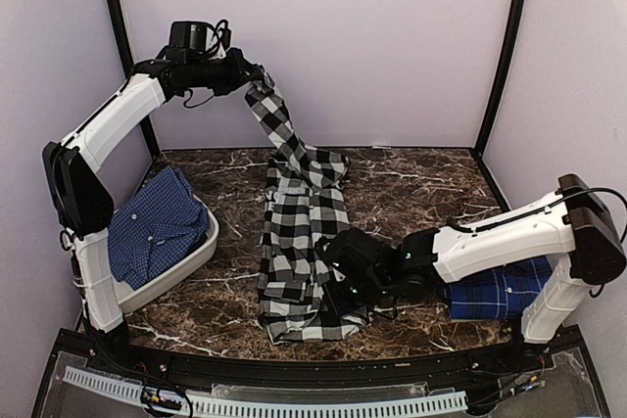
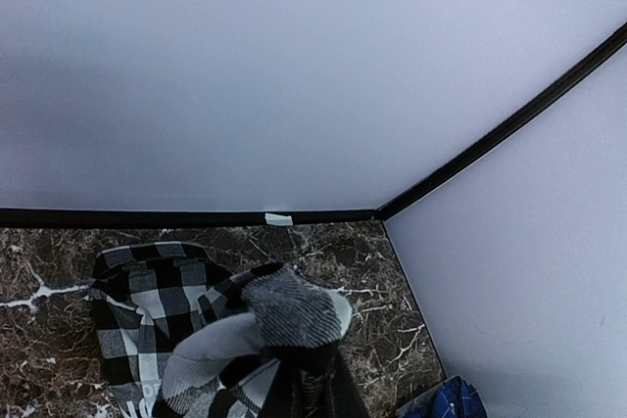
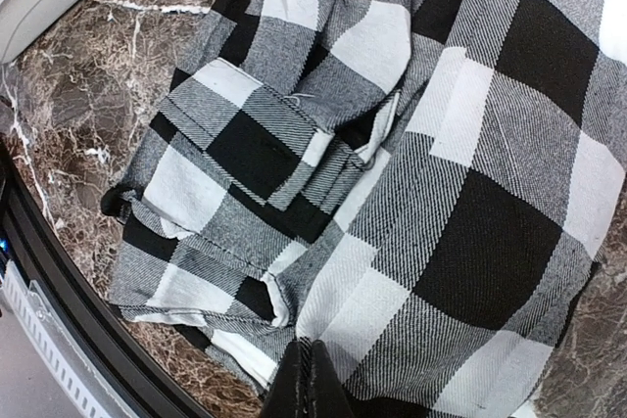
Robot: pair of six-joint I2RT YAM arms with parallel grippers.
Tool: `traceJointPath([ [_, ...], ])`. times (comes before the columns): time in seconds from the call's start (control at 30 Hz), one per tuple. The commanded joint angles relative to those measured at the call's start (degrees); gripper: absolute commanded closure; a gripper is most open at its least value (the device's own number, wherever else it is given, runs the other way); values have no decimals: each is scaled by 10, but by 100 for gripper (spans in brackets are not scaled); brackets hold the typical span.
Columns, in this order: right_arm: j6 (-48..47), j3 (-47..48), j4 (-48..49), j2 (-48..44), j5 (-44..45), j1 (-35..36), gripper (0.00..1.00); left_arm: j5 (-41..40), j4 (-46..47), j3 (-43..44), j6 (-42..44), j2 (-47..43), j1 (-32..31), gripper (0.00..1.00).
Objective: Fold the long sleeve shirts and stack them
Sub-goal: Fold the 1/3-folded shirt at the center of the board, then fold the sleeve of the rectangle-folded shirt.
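Left gripper point(image 1: 257, 76) clamps the black-and-white checked shirt point(image 1: 304, 232) by a raised sleeve; right gripper point(image 3: 306, 371), closed, touches its rumpled hem.

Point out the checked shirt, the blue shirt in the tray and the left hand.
checked shirt point(image 1: 306, 232), top view, middle of its flat body.
blue shirt point(image 1: 157, 227), top view, middle of the bunched cloth.
left hand point(image 1: 253, 77), top view, fingertips pinching the raised sleeve.

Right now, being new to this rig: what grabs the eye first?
A black-and-white checked shirt sprawls down the middle of the table, one sleeve hoisted by the left gripper. The right gripper sits shut over its near end; a blue shirt fills the bin at left.
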Motion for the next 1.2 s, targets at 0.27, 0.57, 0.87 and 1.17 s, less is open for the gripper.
traceJointPath([
  [0.27,-15,15,37,24,-49,5,78,4,-4,-31,18,-6,6,100],
  [0.57,-4,-35,21,-91,-32,-50,66,6,23,-107,19,-25,6,100],
  [0.87,11,-107,74,-73,-97,-68,77,-2,29,-117,21,-20,6,100],
  [1.17,21,-141,77,-36,-121,-31,78,-24,16,-122,29,-17,8,100],
])
